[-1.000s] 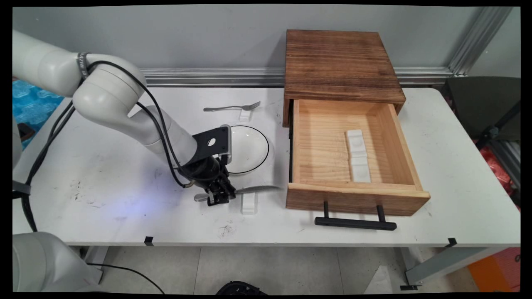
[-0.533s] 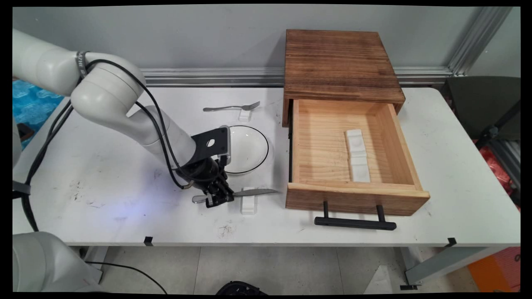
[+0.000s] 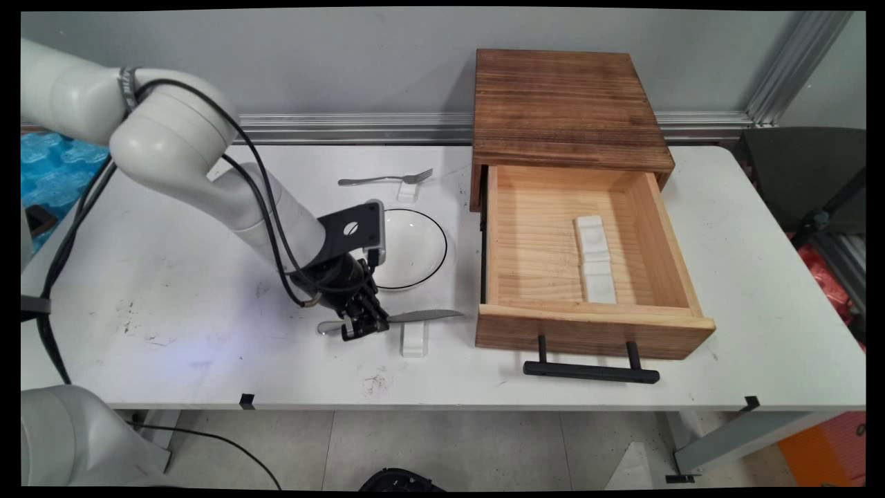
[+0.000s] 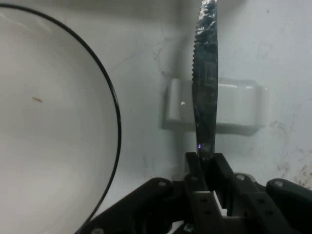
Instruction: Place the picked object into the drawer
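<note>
Main view: gripper [image 3: 364, 327] seen low over tabletop [image 3: 173, 277], toward near edge, closed on knife [image 3: 415, 317] near its handle. Blade held level above white rest [image 3: 414, 340], tip pointed toward open wooden drawer [image 3: 588, 325]. Black-rimmed plate [image 3: 415, 245] set just behind gripper. Fork [image 3: 384, 180] laid on second rest near far edge. White tray [image 3: 594, 259] seen inside drawer.

Hand view: knife [image 4: 204, 97] clamped between fingers [image 4: 222, 178], serrated blade seen crossing over rest [image 4: 239, 109]; plate [image 4: 53, 122] beside, at left.

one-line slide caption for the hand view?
Gripper shut on a serrated knife over its white rest, beside the black-rimmed plate.
</note>
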### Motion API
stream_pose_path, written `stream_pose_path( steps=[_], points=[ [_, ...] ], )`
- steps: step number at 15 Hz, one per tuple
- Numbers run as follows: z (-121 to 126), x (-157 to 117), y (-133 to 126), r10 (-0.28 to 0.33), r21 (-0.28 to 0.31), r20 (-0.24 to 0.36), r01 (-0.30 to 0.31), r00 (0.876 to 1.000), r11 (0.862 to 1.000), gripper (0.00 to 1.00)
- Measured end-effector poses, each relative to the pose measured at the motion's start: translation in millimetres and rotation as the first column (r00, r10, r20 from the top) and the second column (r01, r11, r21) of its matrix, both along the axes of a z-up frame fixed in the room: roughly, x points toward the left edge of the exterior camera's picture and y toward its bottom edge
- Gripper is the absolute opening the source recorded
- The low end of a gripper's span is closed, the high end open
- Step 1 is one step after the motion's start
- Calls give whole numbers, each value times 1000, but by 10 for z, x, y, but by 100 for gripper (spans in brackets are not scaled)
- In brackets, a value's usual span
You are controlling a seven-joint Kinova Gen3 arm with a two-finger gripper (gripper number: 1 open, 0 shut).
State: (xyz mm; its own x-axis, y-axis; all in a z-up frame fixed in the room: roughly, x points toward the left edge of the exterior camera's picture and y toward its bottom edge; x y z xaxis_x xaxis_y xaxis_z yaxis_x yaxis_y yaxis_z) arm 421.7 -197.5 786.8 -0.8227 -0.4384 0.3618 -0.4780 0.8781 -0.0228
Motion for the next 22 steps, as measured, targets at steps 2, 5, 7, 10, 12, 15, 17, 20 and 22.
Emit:
stream_pose_path(
  steps=[2, 5, 7, 10, 12, 15, 17, 20, 22],
  points=[
    [85, -8, -13, -1, 1, 3, 1, 1000, 1000, 0],
    [197, 4, -28, -3, 2, 11, 3, 1000, 1000, 0],
    [289, 16, -38, -5, 4, 18, 5, 1000, 1000, 0],
    [436, 46, -57, -9, 8, 32, 8, 999, 1000, 0],
    [537, 70, -78, -12, 11, 42, 11, 999, 1000, 0],
    [677, 102, -113, -16, 12, 56, 15, 998, 1000, 0],
    [775, 110, -145, -17, 11, 64, 17, 998, 1000, 0],
    [896, 75, -221, -12, -1, 64, 12, 998, 1000, 0],
    [974, 15, -291, -8, -14, 59, 9, 998, 1000, 0]
  ],
)
